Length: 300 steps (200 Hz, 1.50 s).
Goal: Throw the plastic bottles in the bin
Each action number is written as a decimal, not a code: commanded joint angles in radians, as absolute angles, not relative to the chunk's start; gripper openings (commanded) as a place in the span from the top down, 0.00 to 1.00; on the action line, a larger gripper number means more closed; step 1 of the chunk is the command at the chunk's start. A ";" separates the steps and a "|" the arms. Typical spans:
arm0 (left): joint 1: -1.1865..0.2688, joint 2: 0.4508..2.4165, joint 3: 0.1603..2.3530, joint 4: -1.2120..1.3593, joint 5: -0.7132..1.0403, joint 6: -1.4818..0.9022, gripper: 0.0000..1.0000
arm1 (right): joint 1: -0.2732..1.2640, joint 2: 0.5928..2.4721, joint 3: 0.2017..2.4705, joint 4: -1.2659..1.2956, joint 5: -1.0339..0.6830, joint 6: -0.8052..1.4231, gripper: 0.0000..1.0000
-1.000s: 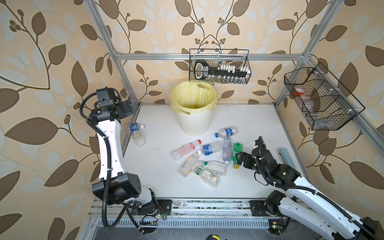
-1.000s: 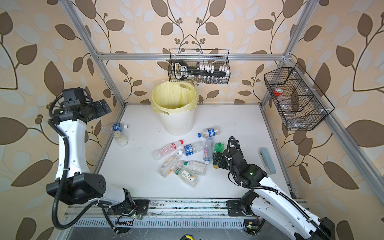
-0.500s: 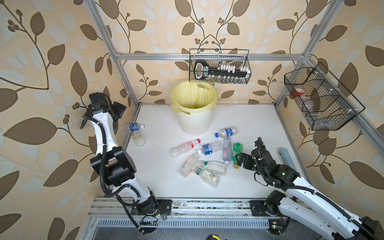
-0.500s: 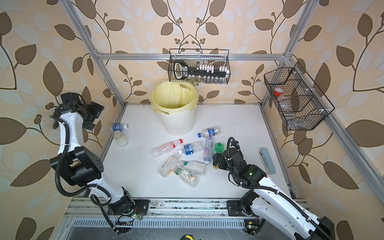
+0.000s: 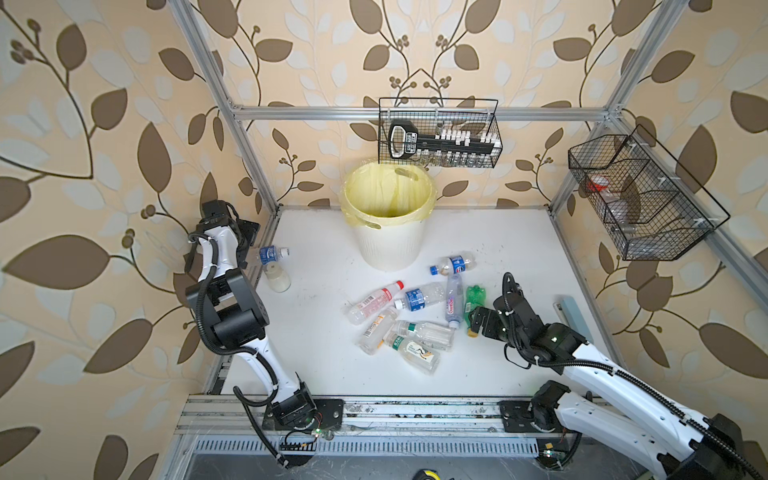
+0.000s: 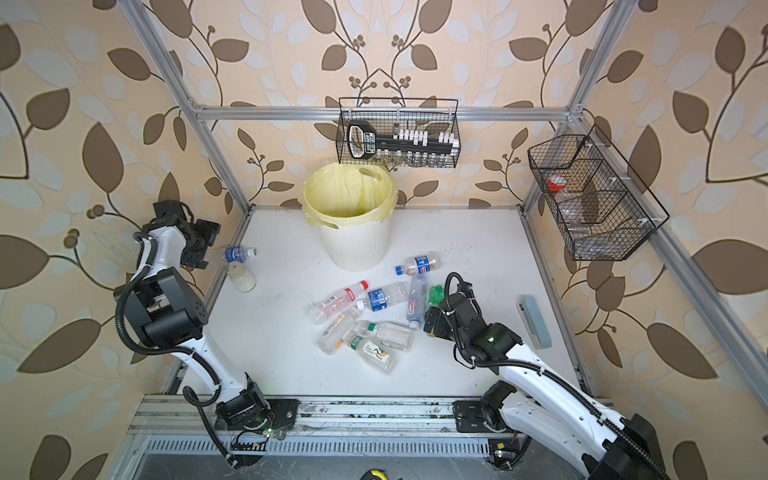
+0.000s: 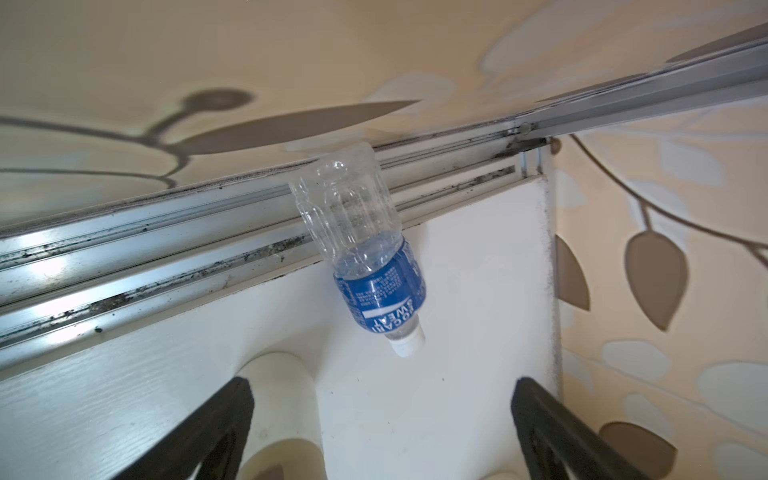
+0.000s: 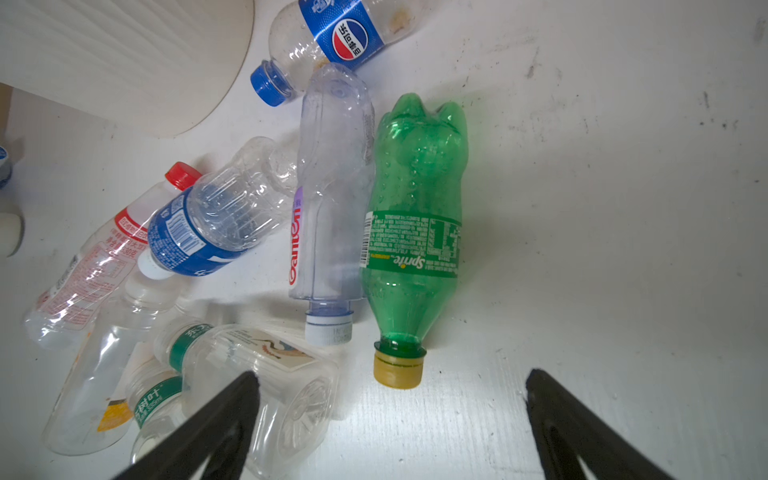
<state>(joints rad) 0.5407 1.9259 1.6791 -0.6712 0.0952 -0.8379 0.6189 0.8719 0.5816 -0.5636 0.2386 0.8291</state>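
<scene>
You: left claw (image 7: pixel 382 380) wide open, nothing in it, up by left wall. Blue-label bottle (image 7: pixel 365 257) lies just ahead of it, at edge of surface (image 5: pixel 316 353), beside white jar (image 5: pixel 278 280). Right claw (image 8: pixel 392 373) wide open too, nothing in it, low by green bottle (image 8: pixel 415 208), yellow cap (image 8: pixel 397 368) toward gap. In middle of surface, other bottles (image 5: pixel 419 299) lie in pile. At back stands bin (image 5: pixel 390 245), near pile, yellow bag (image 5: pixel 386 195) inside

The bin (image 5: pixel 388 245) stands at the table (image 5: pixel 519 249)'s back, bottles (image 5: pixel 419 298) clustered before it, a lone bottle (image 5: pixel 268 254) and jar (image 5: pixel 278 281) far left.
</scene>
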 commanded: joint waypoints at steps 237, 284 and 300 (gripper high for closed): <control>0.430 2.197 1.701 -0.356 -0.065 -0.849 0.39 | 0.561 0.901 0.629 -0.613 0.286 0.815 0.00; 0.429 2.108 1.678 -0.338 0.032 -0.795 0.51 | 0.560 0.877 0.630 -0.621 0.283 0.806 0.00; 0.428 2.050 1.642 -0.304 0.075 -0.783 0.51 | 0.558 0.862 0.629 -0.624 0.283 0.800 0.00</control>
<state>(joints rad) 0.4313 2.2002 1.6745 -0.3637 0.0036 -0.8284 0.5640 0.8875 0.6060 -0.5961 0.2626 0.8104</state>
